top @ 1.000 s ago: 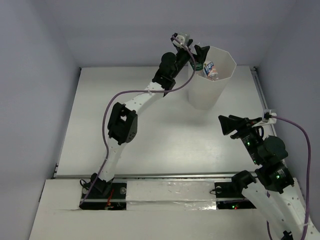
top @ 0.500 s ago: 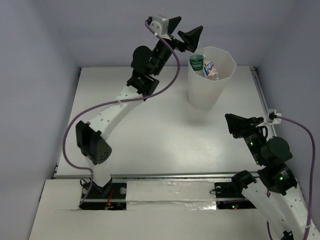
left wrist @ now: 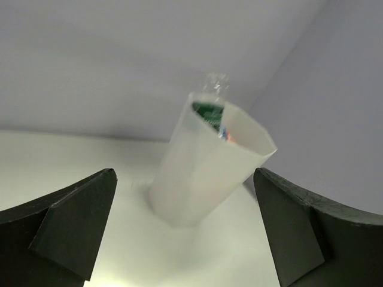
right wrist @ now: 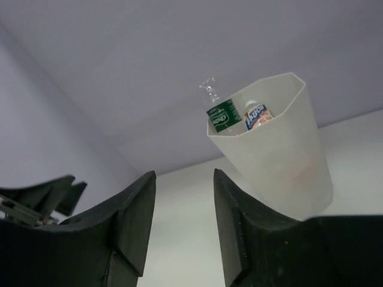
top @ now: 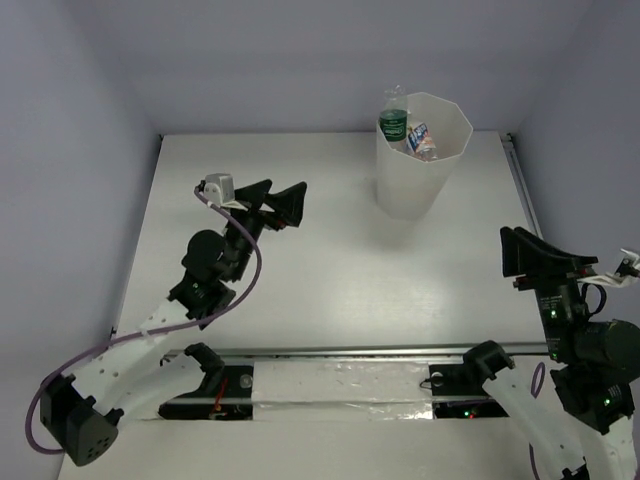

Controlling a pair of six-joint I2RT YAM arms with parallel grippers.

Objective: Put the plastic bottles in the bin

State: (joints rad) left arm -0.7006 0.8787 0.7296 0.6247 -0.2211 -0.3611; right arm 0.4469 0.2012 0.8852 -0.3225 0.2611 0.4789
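The tall white bin (top: 400, 190) stands at the far middle-right of the table. A green-labelled bottle (top: 393, 122) stands in it, its clear neck poking above the rim. A blue-labelled bottle (top: 420, 132) lies beside it inside. My left gripper (top: 276, 201) is open and empty over the left-middle of the table, well left of the bin. My right gripper (top: 522, 255) is open and empty near the right edge. The left wrist view shows the bin (left wrist: 200, 173) and the green bottle (left wrist: 208, 111) ahead; the right wrist view shows the bin (right wrist: 287, 161) and the green bottle (right wrist: 222, 115) too.
Grey walls close in the table at the back and both sides. The table's right edge rail (top: 520, 190) runs just right of the bin. My left gripper's fingers (right wrist: 42, 194) show at the left of the right wrist view.
My left arm has swung back from above the bin's rim to the left-middle of the table, leaving the green-labelled bottle in the bin. My right arm has drawn back towards the right.
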